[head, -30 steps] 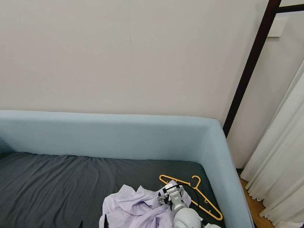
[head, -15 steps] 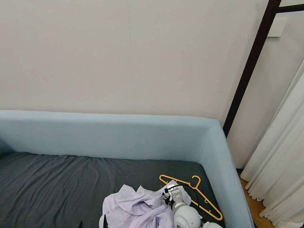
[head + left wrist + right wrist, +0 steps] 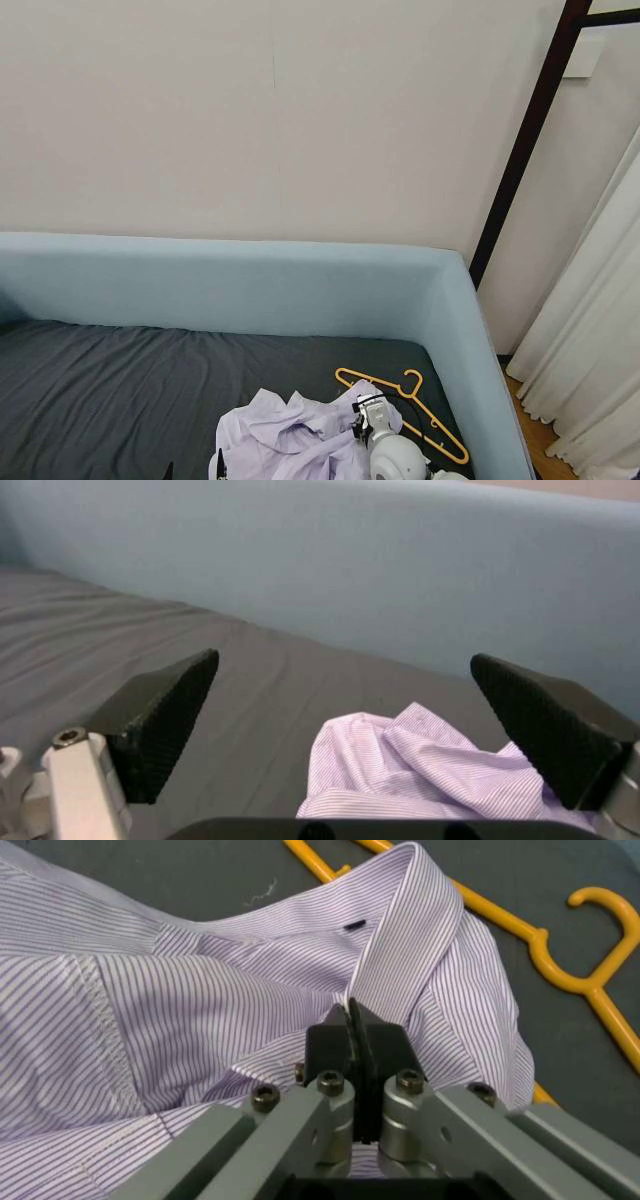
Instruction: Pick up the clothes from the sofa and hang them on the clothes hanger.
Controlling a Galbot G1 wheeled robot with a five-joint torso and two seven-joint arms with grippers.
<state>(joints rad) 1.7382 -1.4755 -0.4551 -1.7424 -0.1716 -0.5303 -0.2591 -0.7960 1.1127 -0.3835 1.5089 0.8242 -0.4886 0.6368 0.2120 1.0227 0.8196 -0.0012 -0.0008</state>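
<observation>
**Item:** lilac striped shirt (image 3: pixel 285 438), crumpled on the dark seat of the blue sofa (image 3: pixel 250 290), with one edge laid over the orange hanger (image 3: pixel 540 937).

**Right gripper** (image 3: pixel 352 1014): positioned on the shirt, jaws pressed together on a fold just below the collar.

**Left gripper** (image 3: pixel 342 666): held spread wide above the seat, near the shirt, with nothing gripped.

**Step in hand:** the grasp, judged to be made.

**Next move:** a lift clear of the seat is called for, without the hanger being dragged along.
</observation>
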